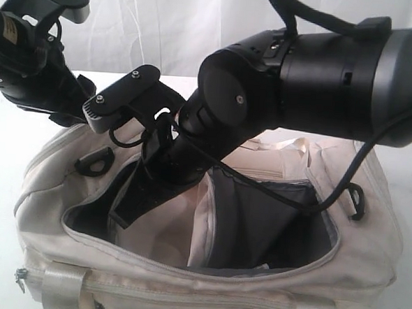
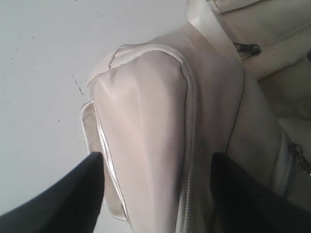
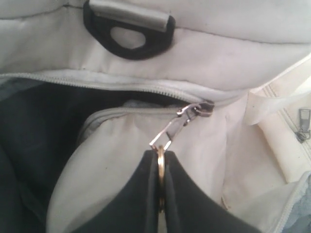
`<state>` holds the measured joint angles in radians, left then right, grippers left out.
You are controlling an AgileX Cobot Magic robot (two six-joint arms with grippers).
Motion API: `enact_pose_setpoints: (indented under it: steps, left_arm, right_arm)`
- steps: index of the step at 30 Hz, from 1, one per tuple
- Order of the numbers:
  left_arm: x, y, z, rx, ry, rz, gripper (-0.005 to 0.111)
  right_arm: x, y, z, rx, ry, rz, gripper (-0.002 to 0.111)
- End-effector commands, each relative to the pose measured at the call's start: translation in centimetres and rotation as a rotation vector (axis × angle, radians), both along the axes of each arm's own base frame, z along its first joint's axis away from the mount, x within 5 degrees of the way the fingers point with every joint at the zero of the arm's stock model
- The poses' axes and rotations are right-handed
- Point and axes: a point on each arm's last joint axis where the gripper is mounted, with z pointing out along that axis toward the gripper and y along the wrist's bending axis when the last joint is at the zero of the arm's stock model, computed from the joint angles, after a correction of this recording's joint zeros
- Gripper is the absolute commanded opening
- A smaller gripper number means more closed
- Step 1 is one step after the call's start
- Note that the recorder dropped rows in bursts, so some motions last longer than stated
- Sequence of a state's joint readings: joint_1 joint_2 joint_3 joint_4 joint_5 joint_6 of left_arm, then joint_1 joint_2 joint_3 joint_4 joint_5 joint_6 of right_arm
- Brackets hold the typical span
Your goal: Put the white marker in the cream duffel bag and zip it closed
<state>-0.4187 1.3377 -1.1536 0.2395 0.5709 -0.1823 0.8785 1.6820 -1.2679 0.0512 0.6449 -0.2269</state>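
Note:
The cream duffel bag [image 1: 219,288] lies with its top zipper open, showing dark grey lining [image 1: 257,228]. My right gripper [image 3: 160,151] reaches into the left part of the opening [image 1: 122,216]. It is shut on a brass ring [image 3: 160,162] linked to the zipper pull [image 3: 170,131], whose slider [image 3: 197,109] sits at the end of the grey zipper. My left gripper [image 2: 158,158] is open wide, its dark fingers [image 2: 73,199] on either side of the bag's rounded end [image 2: 141,111]. The white marker is out of view.
The bag rests on a white table [image 2: 39,73] before a white curtain [image 1: 165,26]. A black plastic loop [image 3: 127,39] sits at each end of the bag. The right arm's cable [image 1: 329,197] hangs across the opening. A side zipper pull [image 3: 302,126] shows nearby.

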Motion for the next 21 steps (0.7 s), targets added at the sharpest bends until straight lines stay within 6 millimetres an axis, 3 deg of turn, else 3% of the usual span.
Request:
enact_pose_setpoints:
  steps: [1, 11, 13, 18, 21]
  left_arm:
    - [0.0, -0.3, -0.5, -0.025, 0.028, -0.001, 0.066]
    - [0.1, -0.5, -3.6, -0.021, 0.066, -0.005, 0.064]
    - [0.1, -0.5, -3.9, -0.022, 0.064, -0.008, 0.054]
    - [0.3, -0.7, -4.2, -0.046, 0.018, -0.018, 0.016]
    - [0.5, -0.8, -4.3, -0.073, -0.03, -0.024, 0.0]
  right_arm:
    - [0.0, -0.1, 0.4, 0.015, -0.019, 0.005, 0.0]
    - [0.0, -0.1, 0.4, 0.016, -0.025, 0.009, 0.0]
    - [0.0, -0.1, 0.4, 0.016, -0.025, 0.009, 0.0]
    - [-0.1, -0.2, 0.6, 0.02, -0.016, 0.007, 0.0]
    - [-0.5, -0.3, 1.1, 0.04, 0.008, 0.013, 0.0]
